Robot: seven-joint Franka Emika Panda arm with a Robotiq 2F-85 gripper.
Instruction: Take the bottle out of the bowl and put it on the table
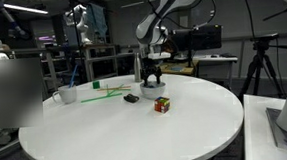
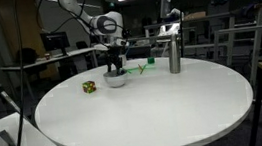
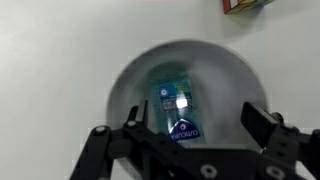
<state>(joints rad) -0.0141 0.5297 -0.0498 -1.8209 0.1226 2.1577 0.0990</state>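
Note:
In the wrist view the small blue-green bottle (image 3: 174, 106) lies on its side in the white round bowl (image 3: 215, 70) on the white table (image 3: 55, 40). My gripper (image 3: 198, 122) is open and low over the bowl. Its left finger is close beside the bottle and its right finger is well apart from it, near the bowl's right wall. In both exterior views the gripper (image 1: 152, 80) (image 2: 116, 69) hangs straight down into the bowl (image 1: 153, 88) (image 2: 116, 81) at the far side of the table (image 1: 137, 135) (image 2: 156, 110). The bottle is hidden there.
A coloured cube (image 1: 162, 105) (image 2: 89, 86) (image 3: 245, 5) sits near the bowl. A white cup with a blue stick (image 1: 67, 94) and a small dark object (image 1: 132, 98) stand on the table. A tall grey metal bottle (image 2: 173, 50) stands beyond the bowl.

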